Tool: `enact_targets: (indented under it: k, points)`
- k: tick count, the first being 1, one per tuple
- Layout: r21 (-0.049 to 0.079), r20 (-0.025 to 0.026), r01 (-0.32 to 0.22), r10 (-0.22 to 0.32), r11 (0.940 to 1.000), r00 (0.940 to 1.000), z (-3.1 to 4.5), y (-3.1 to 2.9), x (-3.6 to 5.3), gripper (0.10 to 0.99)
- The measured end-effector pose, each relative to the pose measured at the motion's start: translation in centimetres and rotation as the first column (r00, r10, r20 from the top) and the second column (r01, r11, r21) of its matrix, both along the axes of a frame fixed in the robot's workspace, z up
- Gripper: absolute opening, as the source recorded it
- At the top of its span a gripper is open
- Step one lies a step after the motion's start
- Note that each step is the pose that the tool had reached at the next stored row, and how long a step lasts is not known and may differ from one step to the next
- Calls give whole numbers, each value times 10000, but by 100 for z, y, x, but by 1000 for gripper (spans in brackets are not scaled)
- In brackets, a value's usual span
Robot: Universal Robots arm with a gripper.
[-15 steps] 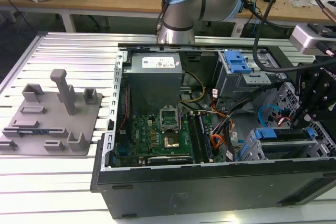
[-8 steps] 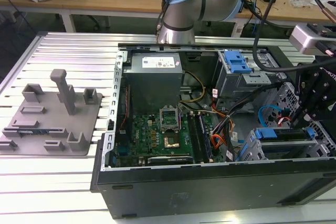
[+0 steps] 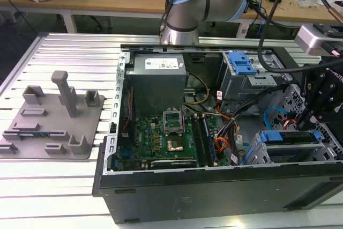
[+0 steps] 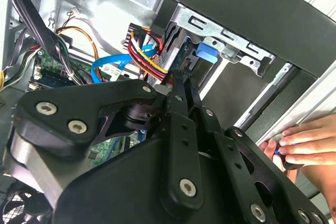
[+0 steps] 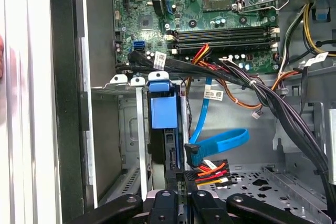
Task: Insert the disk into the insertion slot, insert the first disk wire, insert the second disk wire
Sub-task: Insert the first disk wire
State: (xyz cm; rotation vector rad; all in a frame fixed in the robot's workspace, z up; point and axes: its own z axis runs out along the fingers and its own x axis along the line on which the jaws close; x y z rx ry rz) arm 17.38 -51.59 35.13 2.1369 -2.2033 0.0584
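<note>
The disk (image 5: 159, 109) sits edge-on in its blue carrier inside the insertion slot (image 5: 128, 129), the grey cage at the case's front corner on the exterior view's right (image 3: 300, 153). Its blue carrier top (image 3: 289, 135) shows above the cage. My gripper (image 5: 181, 183) is at the disk's rear edge, and its fingers (image 4: 177, 95) lie close together, shut on the black plug of the red, orange and yellow disk wire (image 5: 210, 171). A blue disk wire (image 5: 220, 141) loops beside it, with its plug (image 5: 192, 153) against the disk's rear.
The open computer case (image 3: 214, 191) lies on a slatted metal table. A grey power supply box (image 3: 158, 81), the motherboard (image 3: 166, 138) and a second bay with a blue latch (image 3: 241, 64) stand inside. Black cable bundles (image 5: 273, 103) cross nearby. A person's hand (image 4: 304, 142) is beside the case.
</note>
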Motion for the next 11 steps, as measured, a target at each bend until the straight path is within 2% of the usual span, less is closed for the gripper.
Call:
enact_targets:
  k: [8, 11]
  points:
    - [1, -1, -12, 12, 10000, 10000, -12, -23, 8, 165]
    - [-1, -1, -178, 178, 9998, 9998, -17, -26, 8, 165]
